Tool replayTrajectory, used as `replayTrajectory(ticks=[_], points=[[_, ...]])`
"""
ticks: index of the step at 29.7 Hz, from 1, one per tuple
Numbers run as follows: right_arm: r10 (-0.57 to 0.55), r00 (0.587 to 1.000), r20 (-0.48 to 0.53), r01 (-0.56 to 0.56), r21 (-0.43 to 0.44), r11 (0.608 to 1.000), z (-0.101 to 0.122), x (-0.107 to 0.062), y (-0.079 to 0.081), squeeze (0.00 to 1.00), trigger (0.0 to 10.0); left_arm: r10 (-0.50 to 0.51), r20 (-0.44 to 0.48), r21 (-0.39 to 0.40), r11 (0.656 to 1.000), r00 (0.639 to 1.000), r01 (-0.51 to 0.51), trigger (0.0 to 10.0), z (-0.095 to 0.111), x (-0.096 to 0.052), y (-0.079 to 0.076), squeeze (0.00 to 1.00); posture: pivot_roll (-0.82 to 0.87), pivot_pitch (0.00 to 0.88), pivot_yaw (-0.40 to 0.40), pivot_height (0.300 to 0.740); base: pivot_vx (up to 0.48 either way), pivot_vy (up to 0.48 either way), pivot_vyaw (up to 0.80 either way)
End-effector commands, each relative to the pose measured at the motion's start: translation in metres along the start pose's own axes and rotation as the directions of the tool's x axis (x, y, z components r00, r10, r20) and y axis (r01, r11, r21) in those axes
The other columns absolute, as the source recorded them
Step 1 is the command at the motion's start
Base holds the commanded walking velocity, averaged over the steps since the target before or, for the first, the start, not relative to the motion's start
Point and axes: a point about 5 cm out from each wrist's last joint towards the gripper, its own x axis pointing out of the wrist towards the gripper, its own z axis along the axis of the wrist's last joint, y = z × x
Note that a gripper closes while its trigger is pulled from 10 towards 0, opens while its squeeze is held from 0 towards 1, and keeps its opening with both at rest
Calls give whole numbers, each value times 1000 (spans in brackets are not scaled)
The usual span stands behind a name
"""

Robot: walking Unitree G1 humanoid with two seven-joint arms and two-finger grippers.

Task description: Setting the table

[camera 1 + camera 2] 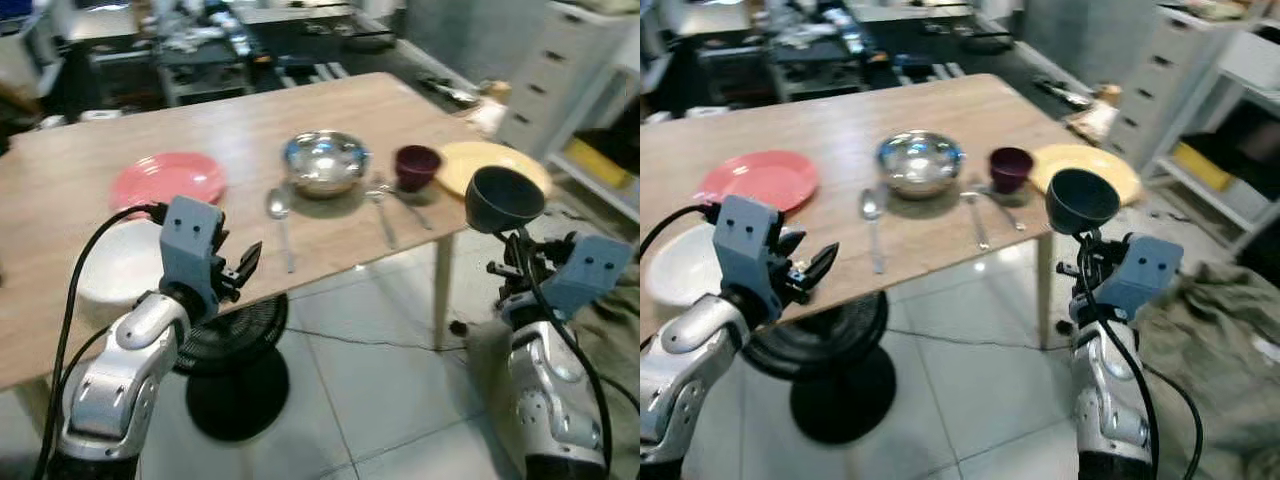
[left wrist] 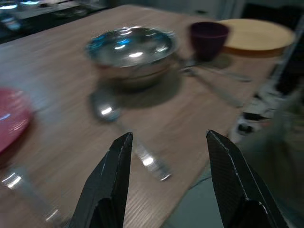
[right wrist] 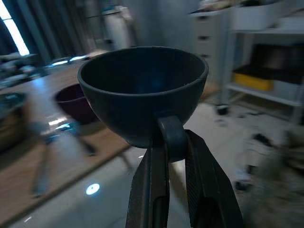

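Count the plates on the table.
2: a pink plate toward the table's left and a yellow plate at the right corner.

Bare wood lies open along the near edge of the wooden table (image 1: 60,200). Farther in, a pink plate (image 1: 167,179), long spoon (image 1: 280,215), shiny steel bowl (image 1: 324,161), maroon cup (image 1: 416,166) and yellow plate (image 1: 470,160) crowd the row.

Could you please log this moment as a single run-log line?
task: table setting | right gripper: shut on dark blue cup handle, off table edge by yellow plate | left gripper: open, before spoon
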Motion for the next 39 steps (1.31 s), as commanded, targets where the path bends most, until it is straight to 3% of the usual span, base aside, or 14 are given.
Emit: replayTrajectory(ticks=[1,5,6,8,14,22,26,28,36,39], points=[[-7,1000,-29,6,-28,1000,-9,-5,-5,0,10000,-17,-51,20,1000,999,18,10000,-14,2,-3,0,56,59,59,740,0,0,-788],[3,998,-64,-6,-59,998,-19,-9,-6,0,10000,-36,-88,35,999,995,40,10000,-27,-1,-7,0,51,57,59,740,0,0,-788],[8,994,-112,-16,-77,997,-31,-15,-9,0,10000,-63,-121,8,998,991,64,10000,-39,-6,-9,0,51,57,53,740,0,0,-788],[10,991,-136,-22,-91,996,-38,-18,-10,0,10000,-85,-138,-7,996,987,85,10000,-45,-9,-10,0,51,57,53,740,0,0,-788],[-1,964,-267,-42,-155,987,-72,-37,-21,0,10000,-280,-206,40,955,937,294,10000,-66,-27,-27,0,50,55,37,740,0,0,-788],[-38,940,-339,-16,-156,988,-94,-54,-26,0,10000,-272,-295,107,943,916,315,10000,-93,-34,-29,0,43,48,44,740,0,0,-788],[12,927,-376,-63,-122,991,-106,-64,-15,0,10000,-146,-365,96,977,920,193,10000,-116,-37,-10,0,37,46,48,740,0,0,-797],[64,906,-418,-108,-83,991,-119,-72,-1,0,10000,-72,-428,67,992,901,111,10000,-137,-49,4,0,42,47,42,740,0,0,-800],[143,860,-489,-188,-44,981,-141,-82,22,0,10000,27,-503,-6,999,864,-35,10000,-166,-72,22,0,55,52,39,740,0,0,-800],[163,841,-516,-208,-30,978,-147,-85,28,0,10000,41,-525,4,999,850,-45,10000,-175,-79,26,0,59,55,36,740,0,0,-800]])
